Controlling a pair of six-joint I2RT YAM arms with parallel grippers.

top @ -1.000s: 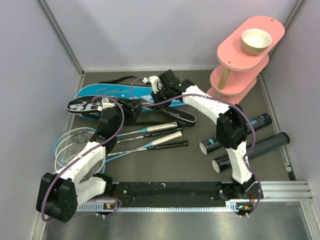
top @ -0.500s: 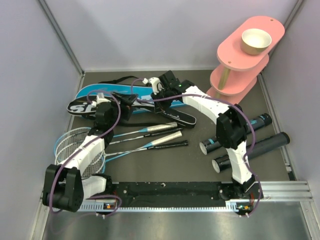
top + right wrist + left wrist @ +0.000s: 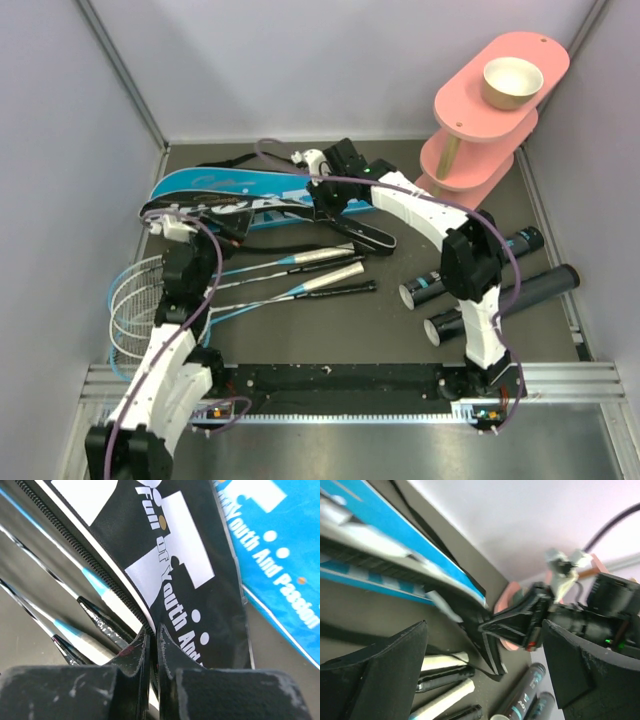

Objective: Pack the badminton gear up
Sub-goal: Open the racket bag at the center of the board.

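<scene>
Two racket bags lie at the back left, the black bag (image 3: 352, 228) slanting over the blue bag (image 3: 215, 185). My right gripper (image 3: 322, 196) is shut on the black bag's zipper edge (image 3: 152, 630), with white lettering beside its fingers. My left gripper (image 3: 200, 245) hangs open and empty near the bags' left end, facing the black bag (image 3: 470, 622) and the right gripper (image 3: 520, 625). Four rackets (image 3: 300, 275) lie side by side, their heads (image 3: 135, 295) at the left. Two black tubes (image 3: 470, 265) (image 3: 505, 300) lie on the right. No shuttlecocks show.
A pink three-tier stand (image 3: 478, 130) with a tan bowl (image 3: 512, 82) on top fills the back right corner. Walls close in on the left, back and right. The arm-base rail (image 3: 340, 385) runs along the near edge.
My left gripper opened wide, let go of the black bag and drew back toward the near left. The right gripper stayed shut on the bag's edge.
</scene>
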